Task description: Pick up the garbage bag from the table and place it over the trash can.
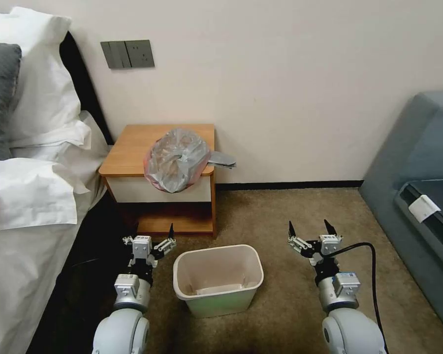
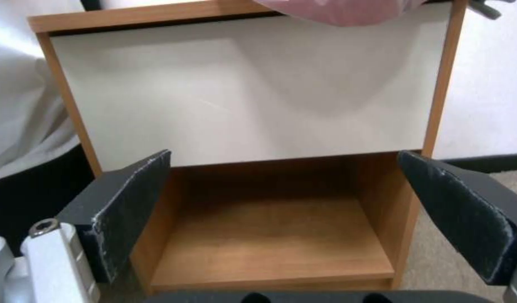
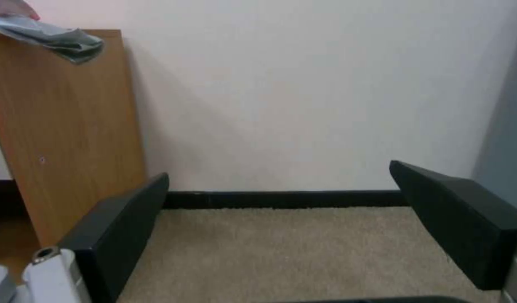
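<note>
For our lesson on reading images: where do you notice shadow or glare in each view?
Head view: a dark shadow lies under the table, and sheen glints on the garbage bag. Left wrist view: the bag's soft shadow falls across the white drawer front. Right wrist view: the table's side shades the wall faintly.

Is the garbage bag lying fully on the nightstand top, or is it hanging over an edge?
Hanging over. The garbage bag sits crumpled on the table, drooping over the front edge onto the white drawer front.
</note>
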Robot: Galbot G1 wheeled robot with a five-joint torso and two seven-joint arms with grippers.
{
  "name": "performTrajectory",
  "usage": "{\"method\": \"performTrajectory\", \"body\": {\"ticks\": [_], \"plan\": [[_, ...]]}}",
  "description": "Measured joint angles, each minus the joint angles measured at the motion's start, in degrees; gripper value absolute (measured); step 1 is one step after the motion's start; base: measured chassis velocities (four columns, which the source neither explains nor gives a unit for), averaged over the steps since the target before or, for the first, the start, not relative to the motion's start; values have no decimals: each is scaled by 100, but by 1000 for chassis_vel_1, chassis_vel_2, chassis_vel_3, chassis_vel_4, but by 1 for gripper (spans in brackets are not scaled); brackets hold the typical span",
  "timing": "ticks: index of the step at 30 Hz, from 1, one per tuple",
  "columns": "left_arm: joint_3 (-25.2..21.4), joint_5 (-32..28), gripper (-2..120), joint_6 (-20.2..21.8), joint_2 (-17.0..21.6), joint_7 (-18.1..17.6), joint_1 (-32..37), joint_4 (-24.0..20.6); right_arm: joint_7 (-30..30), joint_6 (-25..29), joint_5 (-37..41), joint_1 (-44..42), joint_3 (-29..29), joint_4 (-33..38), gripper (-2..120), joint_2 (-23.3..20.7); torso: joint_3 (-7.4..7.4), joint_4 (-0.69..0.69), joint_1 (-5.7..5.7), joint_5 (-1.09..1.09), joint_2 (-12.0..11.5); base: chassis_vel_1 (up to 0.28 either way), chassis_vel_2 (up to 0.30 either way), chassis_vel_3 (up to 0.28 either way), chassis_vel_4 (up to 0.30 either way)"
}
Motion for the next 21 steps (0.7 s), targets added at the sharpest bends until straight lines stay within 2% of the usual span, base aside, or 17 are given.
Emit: {"method": "performTrajectory", "body": {"ticks": [21], "plan": [[0,0,100,0,0,0,0,0,0,0,0,0,0,0,100,0,0,0,0,0,0,0,0,0,0]]}}
